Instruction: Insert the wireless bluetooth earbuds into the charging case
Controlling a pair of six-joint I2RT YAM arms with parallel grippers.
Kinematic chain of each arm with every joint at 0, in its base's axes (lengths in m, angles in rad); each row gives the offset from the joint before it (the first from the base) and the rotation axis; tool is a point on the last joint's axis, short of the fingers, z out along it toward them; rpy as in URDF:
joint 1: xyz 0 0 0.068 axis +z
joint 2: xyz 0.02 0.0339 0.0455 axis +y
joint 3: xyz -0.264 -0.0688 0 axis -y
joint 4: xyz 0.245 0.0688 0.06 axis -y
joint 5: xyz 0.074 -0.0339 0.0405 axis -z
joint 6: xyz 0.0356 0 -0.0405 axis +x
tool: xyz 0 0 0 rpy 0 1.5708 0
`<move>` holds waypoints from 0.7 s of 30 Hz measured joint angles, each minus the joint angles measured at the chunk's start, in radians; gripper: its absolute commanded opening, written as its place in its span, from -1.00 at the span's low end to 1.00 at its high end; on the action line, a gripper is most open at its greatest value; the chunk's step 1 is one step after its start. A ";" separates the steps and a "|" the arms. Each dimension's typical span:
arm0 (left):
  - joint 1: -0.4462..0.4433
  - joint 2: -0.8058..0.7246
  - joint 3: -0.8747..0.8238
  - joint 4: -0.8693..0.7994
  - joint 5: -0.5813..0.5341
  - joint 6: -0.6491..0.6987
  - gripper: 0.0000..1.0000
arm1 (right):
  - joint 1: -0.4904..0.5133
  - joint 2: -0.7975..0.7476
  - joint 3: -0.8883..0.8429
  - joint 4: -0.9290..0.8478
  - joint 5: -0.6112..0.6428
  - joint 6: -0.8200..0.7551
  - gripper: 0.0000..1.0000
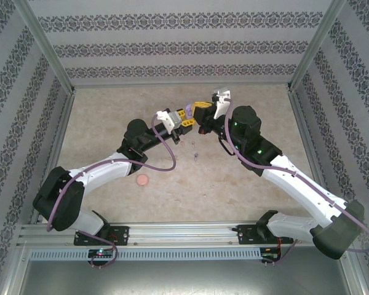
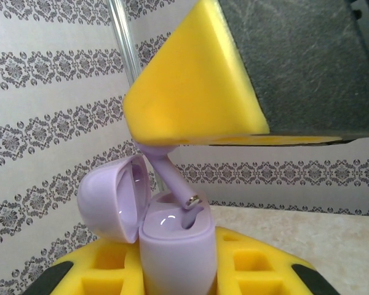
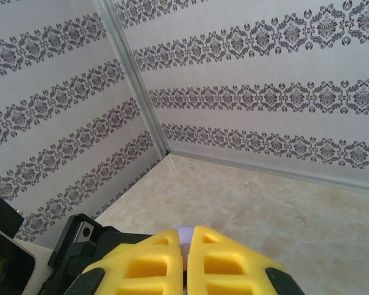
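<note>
My left gripper [image 2: 179, 278] is shut on the lower body of an upright purple charging case [image 2: 178, 246], whose lid [image 2: 111, 198] hangs open to the left. Above it, my right gripper [image 3: 186, 241] is shut on a purple earbud [image 2: 172, 178]. The earbud's stem slants down, and its metal tip [image 2: 193, 200] sits at the mouth of the case's right slot. A sliver of the earbud [image 3: 185, 233] shows between the right fingers. In the top view both grippers, left [image 1: 188, 117] and right [image 1: 201, 115], meet above the middle of the table.
A small pink round disc [image 1: 142, 180] lies on the table near the left arm. A few tiny pale things [image 1: 195, 155] lie loose below the grippers. Patterned walls close in the back and sides. The right gripper's yellow finger [image 2: 197, 86] hangs directly above the case.
</note>
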 measured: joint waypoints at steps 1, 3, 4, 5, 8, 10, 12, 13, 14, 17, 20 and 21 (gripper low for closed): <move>0.000 0.000 0.000 -0.001 0.000 0.000 -1.00 | 0.000 0.000 0.000 0.000 0.000 -0.001 -0.92; 0.000 0.000 0.000 -0.002 0.000 0.000 -1.00 | 0.000 0.000 -0.001 -0.001 0.000 -0.006 -0.93; 0.000 0.000 0.000 -0.002 0.000 0.000 -1.00 | 0.000 0.000 -0.001 -0.001 0.000 -0.007 -0.93; 0.000 0.000 0.000 -0.002 0.000 0.000 -1.00 | 0.000 0.000 -0.001 -0.001 0.000 -0.010 -0.93; 0.000 0.000 0.000 -0.003 0.000 0.000 -1.00 | 0.003 0.000 -0.001 -0.002 0.000 -0.021 -0.94; 0.000 0.000 0.001 -0.003 0.000 0.000 -1.00 | 0.005 0.000 -0.003 -0.005 0.000 -0.026 -0.95; 0.000 0.000 0.001 -0.007 0.002 0.000 -1.00 | 0.012 -0.002 -0.008 -0.005 0.003 -0.035 -0.95; 0.000 0.000 0.001 -0.010 0.004 0.000 -1.00 | 0.017 -0.005 -0.011 -0.004 0.006 -0.043 -0.95; 0.000 0.000 0.001 -0.013 0.008 0.000 -1.00 | 0.021 -0.007 -0.014 -0.004 0.013 -0.049 -0.95; -0.004 0.000 0.001 -0.026 0.012 0.000 -1.00 | 0.030 -0.017 -0.027 -0.004 0.029 -0.062 -0.96; -0.006 0.000 0.001 -0.034 0.019 0.000 -1.00 | 0.046 -0.027 -0.039 -0.007 0.063 -0.095 -0.98; -0.006 0.000 0.001 -0.034 0.023 0.000 -1.00 | 0.056 -0.029 -0.040 -0.008 0.079 -0.109 -0.98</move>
